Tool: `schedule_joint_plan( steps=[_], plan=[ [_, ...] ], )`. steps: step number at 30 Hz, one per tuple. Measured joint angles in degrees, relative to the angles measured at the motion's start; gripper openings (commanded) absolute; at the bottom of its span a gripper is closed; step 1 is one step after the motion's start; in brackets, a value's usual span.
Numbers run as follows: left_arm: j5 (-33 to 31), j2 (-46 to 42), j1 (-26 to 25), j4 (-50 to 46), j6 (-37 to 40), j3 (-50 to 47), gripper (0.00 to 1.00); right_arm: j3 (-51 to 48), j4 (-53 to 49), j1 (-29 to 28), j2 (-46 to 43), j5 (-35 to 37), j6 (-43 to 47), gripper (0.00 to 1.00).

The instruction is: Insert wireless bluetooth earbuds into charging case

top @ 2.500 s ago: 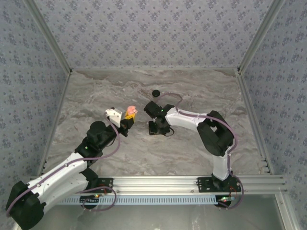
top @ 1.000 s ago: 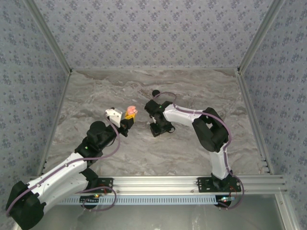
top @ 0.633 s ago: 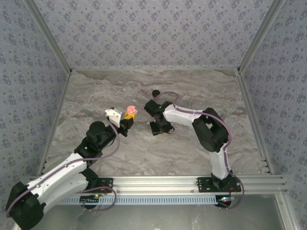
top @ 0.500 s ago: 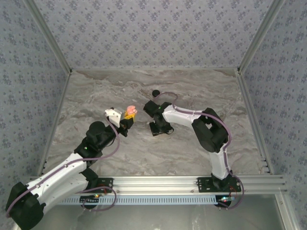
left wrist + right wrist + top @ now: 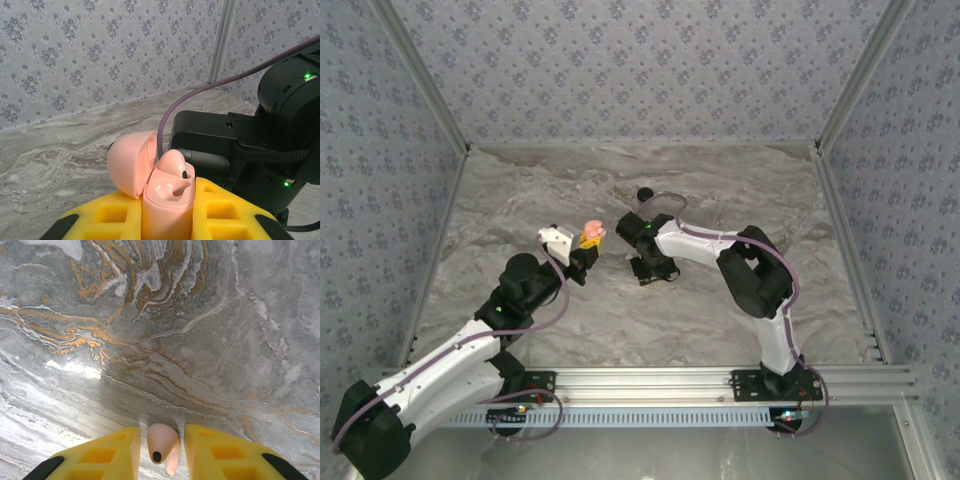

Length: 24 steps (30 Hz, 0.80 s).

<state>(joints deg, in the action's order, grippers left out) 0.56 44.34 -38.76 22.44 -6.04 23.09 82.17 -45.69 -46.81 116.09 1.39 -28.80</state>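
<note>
presently: left claw (image 5: pixel 167 220) clamped on charging case (image 5: pixel 162 197), case upright, lid hinged open, held off the table (image 5: pixel 520 200). right claw (image 5: pixel 162 452): yellow fingers (image 5: pixel 107 452) narrowly flanking a pink earbud (image 5: pixel 162 440), table beneath; actual pinch cannot be told

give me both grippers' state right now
left gripper: shut on the charging case, lid open
right gripper: open, narrowly straddling a pink earbud

One salmon-pink round plastic charging case (image 5: pixel 167 205) between the left fingers (image 5: pixel 115 215). Two small pink earbuds: one (image 5: pixel 163 442) between the right fingers (image 5: pixel 105 455), the other (image 5: pixel 172 161) seated in the case. One black round puck (image 5: pixel 644 193) beyond the right fingers.
</note>
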Motion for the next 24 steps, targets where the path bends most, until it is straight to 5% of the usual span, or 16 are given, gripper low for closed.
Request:
schedule_joint_plan(
  steps=[24],
  plan=[
    [0.00,0.00,0.00,0.00,0.00,0.00,0.06,0.66,-0.22,1.31,0.59,-2.40,-3.19,0.31]
  ],
)
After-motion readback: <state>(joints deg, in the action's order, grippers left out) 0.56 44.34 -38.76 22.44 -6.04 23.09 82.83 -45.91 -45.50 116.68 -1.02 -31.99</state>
